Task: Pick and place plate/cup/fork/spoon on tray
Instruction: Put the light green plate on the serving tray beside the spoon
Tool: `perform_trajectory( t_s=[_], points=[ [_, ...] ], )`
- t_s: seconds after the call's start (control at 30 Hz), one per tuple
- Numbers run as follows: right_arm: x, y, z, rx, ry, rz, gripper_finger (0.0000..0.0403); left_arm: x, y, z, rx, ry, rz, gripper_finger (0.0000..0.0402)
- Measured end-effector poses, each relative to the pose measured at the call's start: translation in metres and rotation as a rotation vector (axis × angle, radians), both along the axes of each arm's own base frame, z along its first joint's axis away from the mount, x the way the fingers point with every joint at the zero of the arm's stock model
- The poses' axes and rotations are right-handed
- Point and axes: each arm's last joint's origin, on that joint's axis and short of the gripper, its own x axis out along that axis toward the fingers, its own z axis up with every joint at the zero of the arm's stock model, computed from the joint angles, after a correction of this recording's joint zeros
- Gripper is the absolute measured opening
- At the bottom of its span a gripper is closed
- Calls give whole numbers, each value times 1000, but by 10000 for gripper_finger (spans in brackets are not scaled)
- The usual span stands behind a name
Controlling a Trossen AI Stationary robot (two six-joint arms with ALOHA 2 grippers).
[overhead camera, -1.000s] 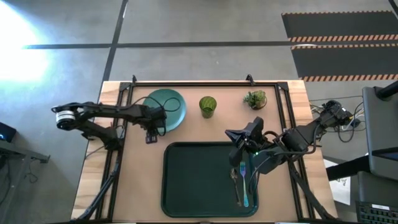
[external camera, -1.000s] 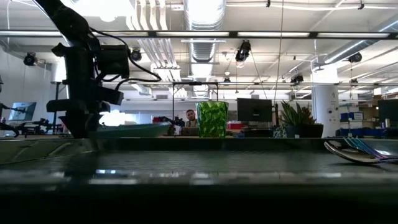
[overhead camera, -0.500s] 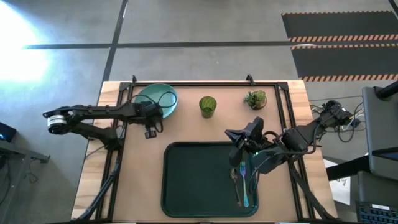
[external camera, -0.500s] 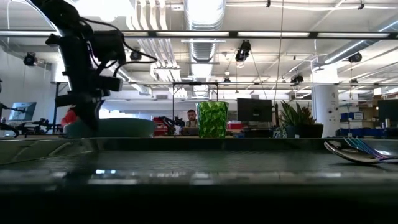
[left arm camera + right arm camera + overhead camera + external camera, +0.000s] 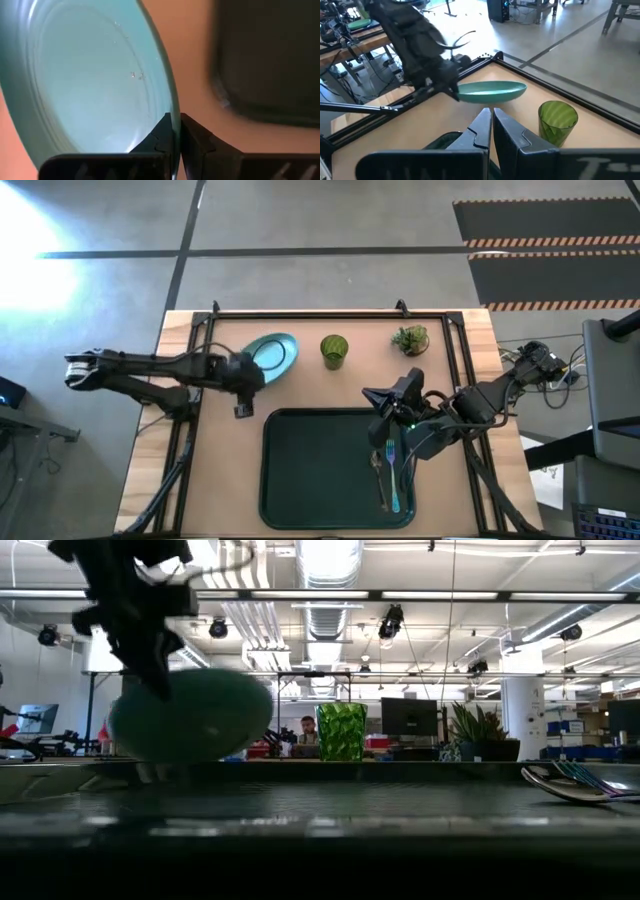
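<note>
So, going from the left: the left gripper is pinched tight on the rim of the round flat teal-green plate, and the plate is tilted and lifted off the tabletop, a plain tan wood surface with a black metal frame running around its edges. In the low view the plate hangs up in the air under the gripper, clear of the surface. The left wrist view shows the two dark fingers clamped on the plate's edge.

Next over, the small olive-green translucent tumbler cup stands upright on the wood, near the plate but not touching it. Right of that sits a small spiky green potted plant.

In front of them is the large dark green rectangular tray with rounded corners. Along its right side lie the small dark metallic spoon and the slim bluish fork, side by side.

The right gripper waits over the tray's right far corner, fingers fully closed on nothing.

Room-wise: grey concrete floor with dark lines, black-and-orange striped mats on the right. The low view looks into a big open workspace with ceiling ducts, monitors and a person far off behind the cup.
</note>
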Motion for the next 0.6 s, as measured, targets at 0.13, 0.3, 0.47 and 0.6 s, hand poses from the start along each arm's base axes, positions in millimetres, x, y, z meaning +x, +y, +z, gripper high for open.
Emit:
perform_trajectory(
  t_s=[0.13, 0.3, 0.47, 0.6],
  points=[
    [0, 0, 0, -10, 6, 4, 9, 8, -25, 13, -24, -51, -56, 0],
    [0, 0, 0, -12, 9, 5, 9, 21, -54, 12, -63, -40, -102, 0],
    [0, 0, -1, -17, 17, 5, 9, 42, -87, 2, -90, -49, -189, 0],
    [-2, -1, -2, -28, 38, 6, 9, 60, -105, 2, -107, -66, -214, 0]
  ],
)
